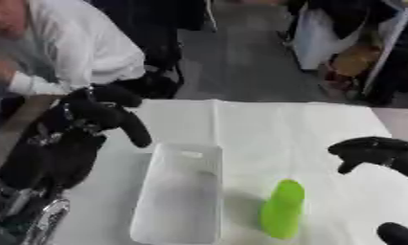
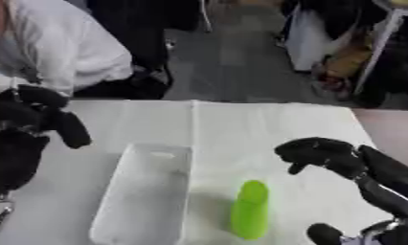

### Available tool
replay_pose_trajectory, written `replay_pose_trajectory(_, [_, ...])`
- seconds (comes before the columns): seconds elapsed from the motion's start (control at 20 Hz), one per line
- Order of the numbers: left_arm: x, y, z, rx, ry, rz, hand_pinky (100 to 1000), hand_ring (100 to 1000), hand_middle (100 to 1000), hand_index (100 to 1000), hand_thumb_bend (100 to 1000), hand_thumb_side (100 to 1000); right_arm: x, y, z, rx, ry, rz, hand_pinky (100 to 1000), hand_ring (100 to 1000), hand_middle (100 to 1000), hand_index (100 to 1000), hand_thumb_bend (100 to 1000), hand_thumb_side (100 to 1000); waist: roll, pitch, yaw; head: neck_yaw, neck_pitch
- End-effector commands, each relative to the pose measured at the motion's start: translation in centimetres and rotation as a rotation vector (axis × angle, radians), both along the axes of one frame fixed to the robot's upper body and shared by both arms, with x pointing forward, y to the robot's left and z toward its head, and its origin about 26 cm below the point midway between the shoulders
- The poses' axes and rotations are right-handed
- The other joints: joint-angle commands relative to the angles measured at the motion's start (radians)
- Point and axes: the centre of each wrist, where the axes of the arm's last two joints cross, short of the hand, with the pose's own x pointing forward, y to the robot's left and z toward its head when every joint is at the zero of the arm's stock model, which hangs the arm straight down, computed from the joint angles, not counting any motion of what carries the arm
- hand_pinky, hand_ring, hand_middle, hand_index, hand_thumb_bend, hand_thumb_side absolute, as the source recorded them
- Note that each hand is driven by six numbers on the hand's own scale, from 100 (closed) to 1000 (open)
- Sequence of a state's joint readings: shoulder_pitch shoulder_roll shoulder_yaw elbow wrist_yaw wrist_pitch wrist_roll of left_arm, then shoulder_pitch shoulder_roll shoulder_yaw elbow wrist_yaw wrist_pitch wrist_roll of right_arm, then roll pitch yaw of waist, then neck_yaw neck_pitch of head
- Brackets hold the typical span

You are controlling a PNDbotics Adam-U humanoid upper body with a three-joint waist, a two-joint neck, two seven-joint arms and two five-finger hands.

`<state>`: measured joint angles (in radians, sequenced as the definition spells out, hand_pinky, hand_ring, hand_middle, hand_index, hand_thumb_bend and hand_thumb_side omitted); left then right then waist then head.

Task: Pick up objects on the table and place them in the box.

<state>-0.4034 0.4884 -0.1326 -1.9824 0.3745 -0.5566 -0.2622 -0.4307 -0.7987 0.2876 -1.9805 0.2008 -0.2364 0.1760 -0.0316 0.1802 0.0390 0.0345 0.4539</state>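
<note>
— White cloth covers the table (image 1: 308,129), and beyond its far edge lies a grey floor with dark clutter and a white cabinet at the upper right. What stands on the cloth?

— Two things. A white rectangular plastic box (image 1: 179,195) sits left of centre, long side running away from the robot; nothing can be made out inside it. Just to its right a bright green cup stands upside down, apart from the box wall, throwing a faint shadow toward the box.

— And the robot's hands?

— The left hand (image 1: 103,112) is raised over the table's left edge, above and left of the box's far end. Its fingers are curled downward and close on nothing. The right hand (image 2: 321,152) hovers over the cloth to the right, beyond the green object and apart from it; its fingers are bent inward too, with nothing between them.

— Anything else of the robot?

— A black rounded part (image 2: 324,234) of it shows at the lower right corner.
</note>
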Motion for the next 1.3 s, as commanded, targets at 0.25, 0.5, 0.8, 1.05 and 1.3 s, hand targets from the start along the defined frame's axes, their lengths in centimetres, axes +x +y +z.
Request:
replay_pose_trajectory(0.25, [-0.2, -0.4, 0.9, 0.001, -0.029, -0.025, 531, 516, 771, 783, 191, 899, 1.1, 1.3, -0.9, 0.091, 0.104, -0.115, 733, 673, 930, 967, 341, 841, 0.002, -0.01, 0.005, -0.012, -0.031])
replay_pose_trajectory(0.5, [-0.2, -0.5, 0.9, -0.003, -0.029, -0.03, 532, 516, 771, 782, 191, 898, 2.4, 2.7, -2.3, 0.178, 0.175, -0.146, 706, 644, 929, 969, 325, 823, 0.003, -0.01, 0.008, -0.005, -0.025])
replay_pose_trajectory(0.8, [-0.2, -0.6, 0.9, -0.003, -0.028, -0.038, 532, 517, 771, 782, 191, 899, 4.0, 4.4, -3.7, 0.135, 0.227, -0.14, 708, 651, 926, 964, 315, 824, 0.004, -0.012, 0.011, -0.012, -0.022])
replay_pose_trajectory(1.05, [-0.2, -0.7, 1.0, -0.006, -0.029, -0.044, 533, 517, 772, 782, 191, 898, 5.4, 5.5, -4.6, 0.11, 0.238, -0.142, 706, 651, 929, 968, 314, 825, 0.007, -0.009, 0.014, -0.03, -0.03])
replay_pose_trajectory(1.3, [-0.2, -0.8, 1.0, -0.007, -0.029, -0.048, 533, 517, 772, 782, 191, 898, 6.4, 6.0, -5.1, 0.113, 0.229, -0.155, 706, 653, 932, 977, 415, 838, 0.007, -0.008, 0.015, -0.044, -0.03])
